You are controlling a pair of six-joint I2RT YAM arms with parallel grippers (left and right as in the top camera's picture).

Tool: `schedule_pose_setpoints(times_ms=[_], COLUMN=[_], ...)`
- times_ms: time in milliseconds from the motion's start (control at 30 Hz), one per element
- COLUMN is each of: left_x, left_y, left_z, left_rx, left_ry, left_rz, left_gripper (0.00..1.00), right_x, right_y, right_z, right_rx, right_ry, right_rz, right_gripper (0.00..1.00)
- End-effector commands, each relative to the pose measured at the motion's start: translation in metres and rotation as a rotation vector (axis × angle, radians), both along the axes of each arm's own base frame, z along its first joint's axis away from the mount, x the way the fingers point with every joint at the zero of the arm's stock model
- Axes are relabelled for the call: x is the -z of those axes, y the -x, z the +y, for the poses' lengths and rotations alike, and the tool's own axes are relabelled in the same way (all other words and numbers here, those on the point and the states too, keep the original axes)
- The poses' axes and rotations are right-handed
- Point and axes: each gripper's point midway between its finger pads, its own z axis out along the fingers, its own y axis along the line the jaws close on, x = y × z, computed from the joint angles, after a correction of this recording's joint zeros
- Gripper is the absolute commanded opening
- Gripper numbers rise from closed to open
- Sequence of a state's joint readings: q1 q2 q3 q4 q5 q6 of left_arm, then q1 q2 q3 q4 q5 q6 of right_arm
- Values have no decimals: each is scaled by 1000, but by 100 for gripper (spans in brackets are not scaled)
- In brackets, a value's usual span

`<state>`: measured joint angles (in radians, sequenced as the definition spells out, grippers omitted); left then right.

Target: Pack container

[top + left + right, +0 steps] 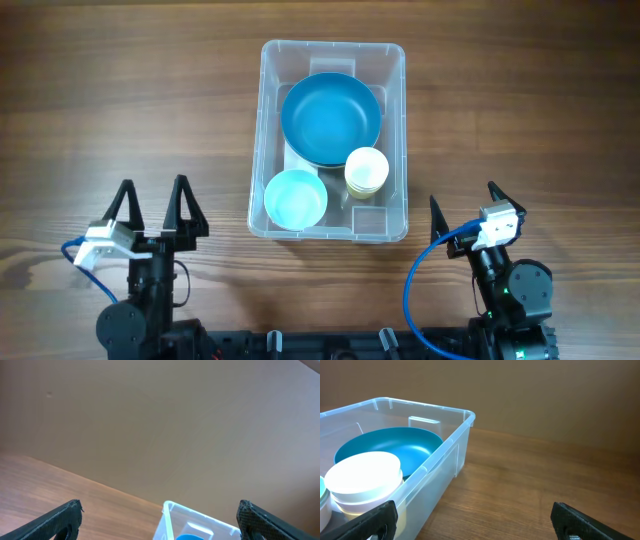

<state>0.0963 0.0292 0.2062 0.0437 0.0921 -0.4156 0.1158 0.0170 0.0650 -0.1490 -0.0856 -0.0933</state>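
Note:
The clear plastic container (268, 130) stands at the table's centre. Inside it lie a large blue bowl (330, 118), a small light-blue bowl (295, 198) and a cream jar with a white lid. My left gripper (153, 195) is open and empty, at the front left, apart from the container. My right gripper (462, 207) is open and empty, at the front right beside the container's near right corner. The right wrist view shows the container's wall (445, 460), the blue bowl (390, 450) and the jar (365, 480). The left wrist view shows the container's corner (167, 510) and a bit of the blue bowl.
Wooden table (100, 100) all around. Blue cables loop by both arm bases (415, 275). A brown wall (160, 420) stands behind the table.

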Motion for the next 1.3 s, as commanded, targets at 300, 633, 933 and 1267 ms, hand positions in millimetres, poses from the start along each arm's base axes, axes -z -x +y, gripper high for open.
schedule_pose_setpoints(times_ms=[300, 633, 933, 1267], left_x=[37, 77, 91, 117], left_y=[-10, -18, -20, -20], left_z=[-5, -5, -5, -4], left_rx=[36, 35, 30, 6], left_ry=[18, 26, -9, -258], left_rz=[47, 121, 176, 277], left_gripper=[100, 100, 100, 100], right_x=[-4, -5, -5, -4], right_y=[0, 0, 0, 0], right_z=[-2, -2, -2, -2], right_rx=[14, 14, 14, 14], right_ry=[-16, -17, -16, -16], right_rz=[-17, -17, -17, -17], right_gripper=[100, 100, 100, 100])
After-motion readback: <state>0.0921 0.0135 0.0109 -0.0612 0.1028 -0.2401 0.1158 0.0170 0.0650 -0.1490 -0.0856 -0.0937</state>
